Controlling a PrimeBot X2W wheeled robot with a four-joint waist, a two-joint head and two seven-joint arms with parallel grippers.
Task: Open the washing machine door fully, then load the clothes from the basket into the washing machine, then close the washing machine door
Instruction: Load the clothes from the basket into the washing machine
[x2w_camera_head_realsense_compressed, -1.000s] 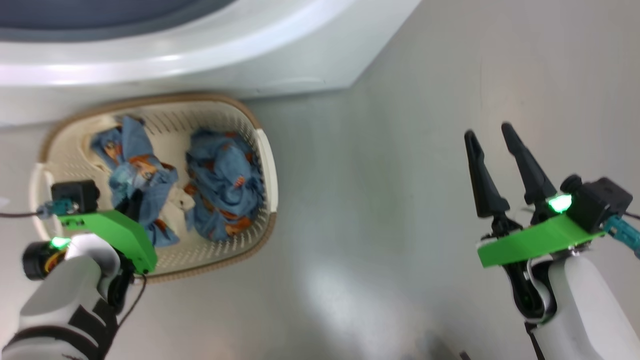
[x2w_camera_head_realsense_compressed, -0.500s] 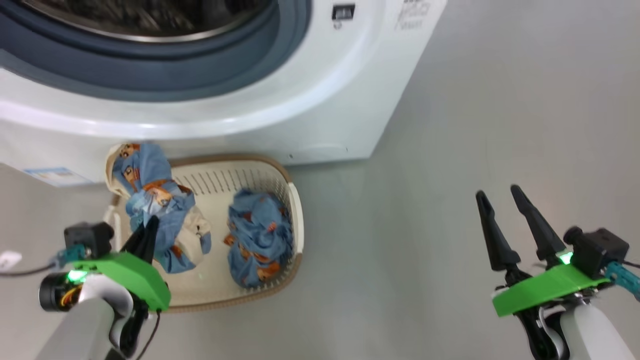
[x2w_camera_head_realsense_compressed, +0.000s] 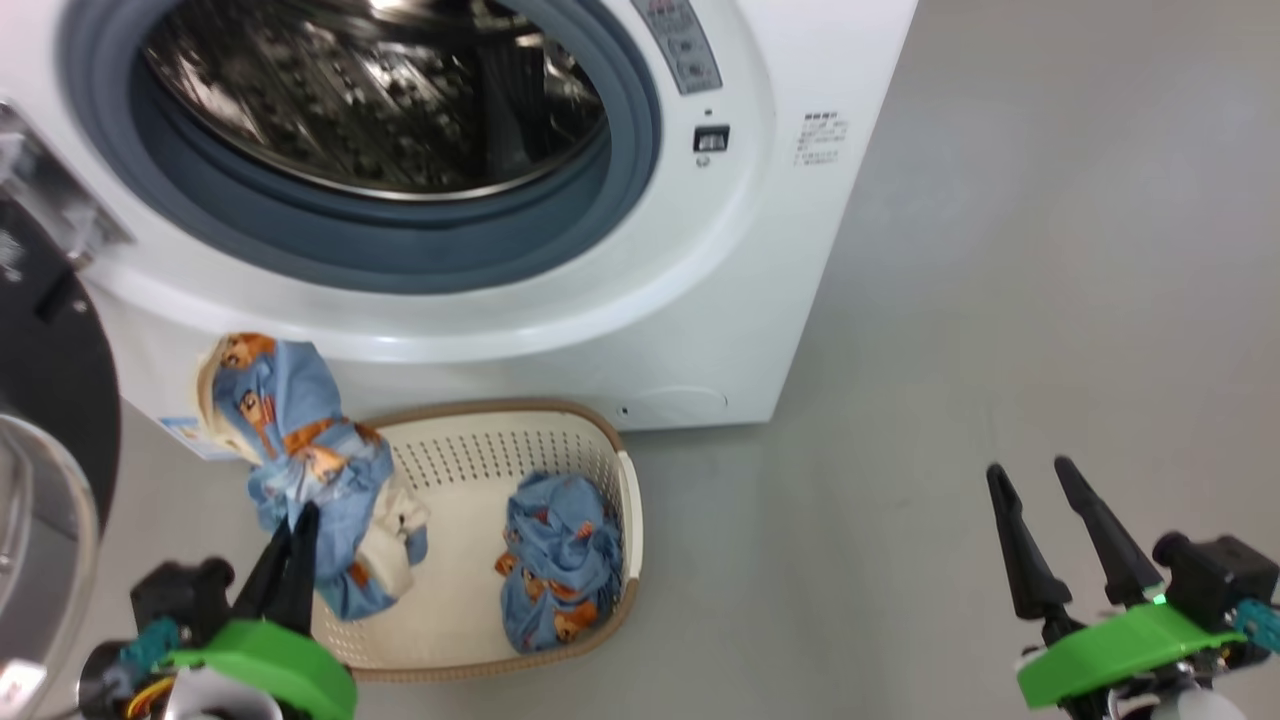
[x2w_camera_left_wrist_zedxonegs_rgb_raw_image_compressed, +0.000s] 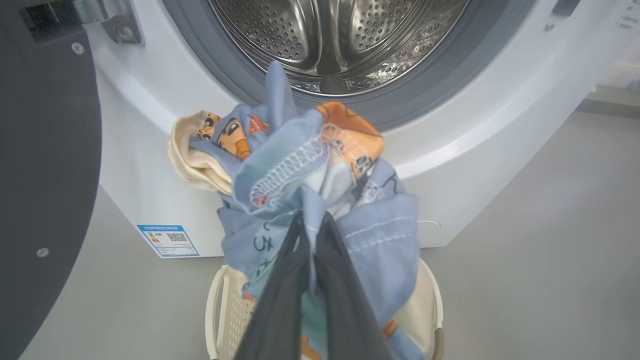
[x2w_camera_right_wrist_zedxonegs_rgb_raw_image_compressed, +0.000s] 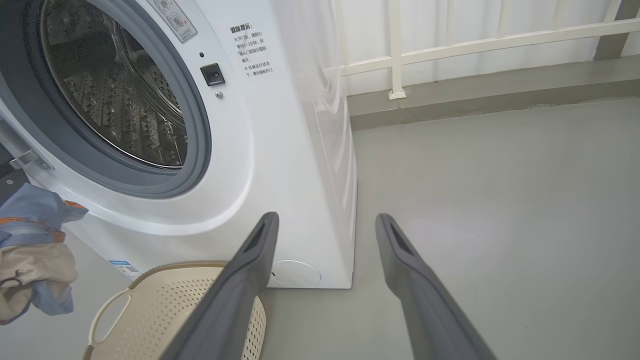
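The left fingers are pinched shut on a soft light-blue cartoon-printed garment. It hangs limp over the cream perforated plastic basket, below the open white washing machine. The right fingers gape wide, empty. Such light, floppy cloth will likely trail, so a bunched fold grips best.

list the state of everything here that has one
door, open, swung out to the left
drum, no clothes seen inside
left gripper, shut on a garment
held garment, hanging bunched, below the drum opening
basket, on the floor by the machine
other garment, bunched inside the basket
right gripper, open, empty
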